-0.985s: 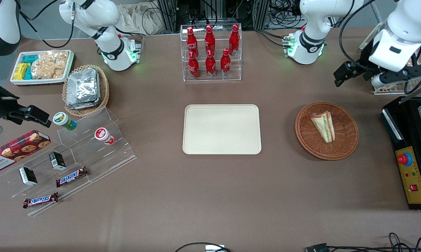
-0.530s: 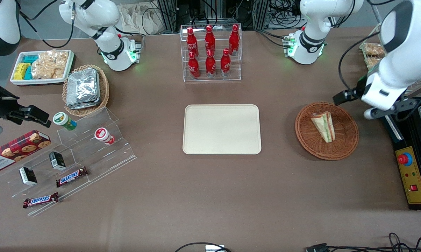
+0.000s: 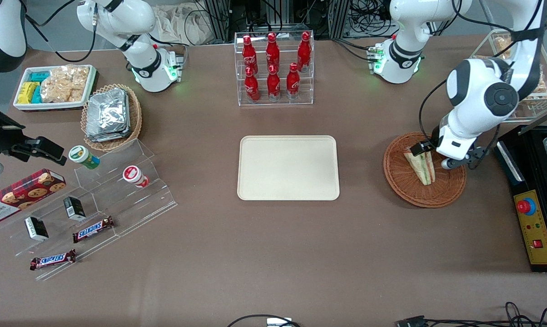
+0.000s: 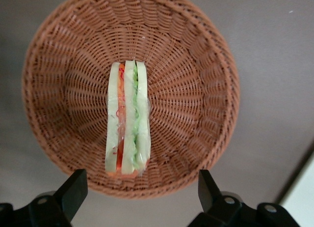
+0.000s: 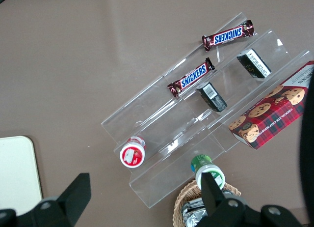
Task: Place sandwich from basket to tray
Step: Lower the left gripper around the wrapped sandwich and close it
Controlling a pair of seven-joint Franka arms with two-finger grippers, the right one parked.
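From where I sit, the gripper (image 4: 141,195) hangs above the basket (image 3: 424,170), its two fingers (image 4: 73,187) spread wide with nothing between them. In the wrist camera the sandwich (image 4: 128,125) stands on edge near the middle of the basket (image 4: 196,65), and its long axis runs from twelve o'clock to six o'clock, while the fingers stand at roughly nine and three of it. So I judge the line between the fingers crosses the wedge's length, which is what I want for a pinch across the bread faces instead of along them.

In the front camera the sandwich (image 3: 420,164) points its narrow end toward about five o'clock, nearer that camera, and its broad end sits partly under the gripper (image 3: 432,155). The gripper looks placed over the broad end, not the middle. My next move, as I read it, is a short shift along the wedge's length toward its middle, then straight down. How high the fingers stand above the wrap I cannot tell.

The tray (image 3: 288,167) lies at nine o'clock from the basket in the front camera, well apart, on the brown surface (image 3: 273,254), toward the parked arm's end. The carry will be one sideways sweep that way. The clear wrap may slip, so I would close gently and lift slowly.
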